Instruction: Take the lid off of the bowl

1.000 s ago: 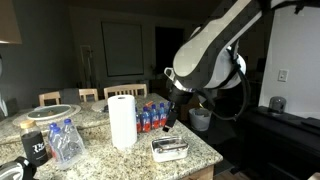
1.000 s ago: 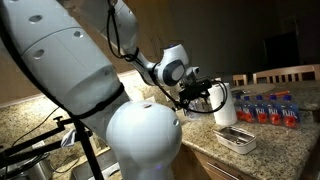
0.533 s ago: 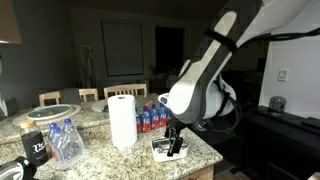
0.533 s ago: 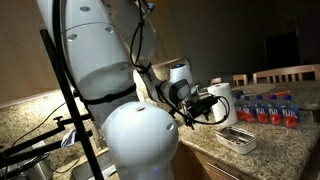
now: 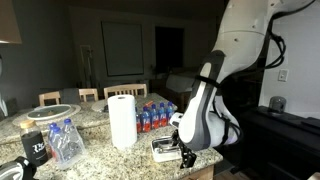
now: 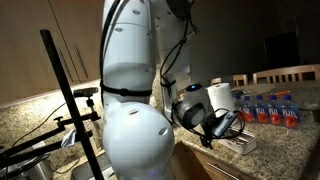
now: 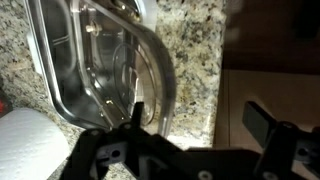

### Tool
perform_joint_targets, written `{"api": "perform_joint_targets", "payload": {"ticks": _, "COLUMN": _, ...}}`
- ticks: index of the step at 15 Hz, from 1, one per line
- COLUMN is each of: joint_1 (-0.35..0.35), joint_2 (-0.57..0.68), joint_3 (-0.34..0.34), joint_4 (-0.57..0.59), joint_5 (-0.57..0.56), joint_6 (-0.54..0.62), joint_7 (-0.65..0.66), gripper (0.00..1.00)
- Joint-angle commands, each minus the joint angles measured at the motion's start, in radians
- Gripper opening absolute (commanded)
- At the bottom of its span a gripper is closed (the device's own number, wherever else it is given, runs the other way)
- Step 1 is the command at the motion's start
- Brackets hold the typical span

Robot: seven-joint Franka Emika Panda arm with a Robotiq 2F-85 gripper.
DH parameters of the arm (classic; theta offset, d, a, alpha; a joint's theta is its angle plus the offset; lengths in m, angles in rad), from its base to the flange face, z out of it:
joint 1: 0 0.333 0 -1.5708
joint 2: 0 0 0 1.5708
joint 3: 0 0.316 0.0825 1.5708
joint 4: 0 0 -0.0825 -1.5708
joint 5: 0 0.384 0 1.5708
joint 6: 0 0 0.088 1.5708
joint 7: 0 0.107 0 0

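The lid [image 7: 92, 58] sits on the bowl [image 5: 167, 149], so the task is not yet done; the pair stands at the counter's [image 5: 105, 157] near corner, just beside the towel roll [image 5: 122, 120] and in front of a pack of bottles [image 5: 152, 117].

The arm is bent low so that the gripper [image 7: 195, 115] hangs beside the bowl, over the counter's edge, pointing down; that suits a grasp on the lid's rim from above. The jaws are spread wide and hold nothing. In the wrist view one finger [image 7: 135, 112] lies over the bowl's curved edge and the other hangs out past the counter's edge; the gripper seems set to one side of the lid rather than centred, though the dim, close picture makes this hard to judge. Whether the finger touches the rim cannot be told.

The counter is speckled granite, level and hard, with little free room round the bowl; a pull that drags the bowl could push it off the corner. Farther along lie a wide white dish [image 5: 55, 111] and a clear bag of bottles [image 5: 66, 141]. The room is dim, a kitchen or dining space with pale chairs [image 5: 89, 95] behind the counter and a dark window beyond.
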Motion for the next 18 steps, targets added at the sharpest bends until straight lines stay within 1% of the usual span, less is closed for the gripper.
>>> {"api": "perform_joint_targets", "payload": {"ticks": 1, "joint_1": -0.130, "joint_2": 0.032, "joint_3": 0.044, "joint_4": 0.005, "joint_5": -0.161, "joint_6": 0.013, "joint_7": -0.023, "gripper": 1.00}}
{"api": "perform_joint_targets", "payload": {"ticks": 2, "joint_1": -0.180, "joint_2": 0.031, "joint_3": 0.069, "joint_4": 0.014, "joint_5": -0.218, "joint_6": 0.004, "joint_7": -0.005, "gripper": 1.00}}
{"api": "perform_joint_targets", "payload": {"ticks": 3, "joint_1": -0.257, "joint_2": -0.009, "joint_3": 0.120, "joint_4": -0.005, "joint_5": -0.293, "joint_6": -0.002, "joint_7": 0.043, "gripper": 1.00}}
{"api": "perform_joint_targets", "payload": {"ticks": 4, "joint_1": -0.311, "joint_2": -0.013, "joint_3": 0.157, "joint_4": 0.015, "joint_5": -0.338, "joint_6": -0.003, "joint_7": 0.062, "gripper": 1.00}}
{"api": "perform_joint_targets", "payload": {"ticks": 6, "joint_1": -0.449, "joint_2": -0.017, "joint_3": 0.262, "joint_4": 0.052, "joint_5": -0.427, "joint_6": -0.004, "joint_7": 0.125, "gripper": 1.00}}
{"api": "perform_joint_targets", "payload": {"ticks": 8, "joint_1": -0.564, "joint_2": -0.014, "joint_3": 0.352, "joint_4": 0.072, "joint_5": -0.488, "joint_6": -0.006, "joint_7": 0.160, "gripper": 1.00}}
{"api": "perform_joint_targets", "payload": {"ticks": 10, "joint_1": -0.647, "joint_2": -0.017, "joint_3": 0.407, "joint_4": 0.062, "joint_5": -0.521, "joint_6": -0.010, "joint_7": 0.154, "gripper": 1.00}}
{"api": "perform_joint_targets", "payload": {"ticks": 12, "joint_1": -0.701, "joint_2": -0.024, "joint_3": 0.433, "joint_4": 0.025, "joint_5": -0.534, "joint_6": -0.015, "joint_7": 0.133, "gripper": 1.00}}
{"api": "perform_joint_targets", "payload": {"ticks": 13, "joint_1": -0.714, "joint_2": -0.029, "joint_3": 0.435, "joint_4": 0.004, "joint_5": -0.530, "joint_6": -0.017, "joint_7": 0.130, "gripper": 1.00}}
{"api": "perform_joint_targets", "payload": {"ticks": 15, "joint_1": -0.712, "joint_2": -0.043, "joint_3": 0.418, "joint_4": -0.041, "joint_5": -0.508, "joint_6": -0.018, "joint_7": 0.125, "gripper": 1.00}}
{"api": "perform_joint_targets", "payload": {"ticks": 16, "joint_1": -0.527, "joint_2": -0.035, "joint_3": 0.209, "joint_4": -0.006, "joint_5": -0.600, "joint_6": -0.018, "joint_7": 0.215, "gripper": 1.00}}
{"api": "perform_joint_targets", "payload": {"ticks": 17, "joint_1": -0.501, "joint_2": 0.002, "joint_3": 0.205, "joint_4": 0.004, "joint_5": -0.466, "joint_6": -0.018, "joint_7": 0.082, "gripper": 1.00}}
{"api": "perform_joint_targets", "payload": {"ticks": 18, "joint_1": -0.444, "joint_2": 0.005, "joint_3": 0.140, "joint_4": 0.003, "joint_5": -0.458, "joint_6": -0.019, "joint_7": 0.085, "gripper": 0.93}}
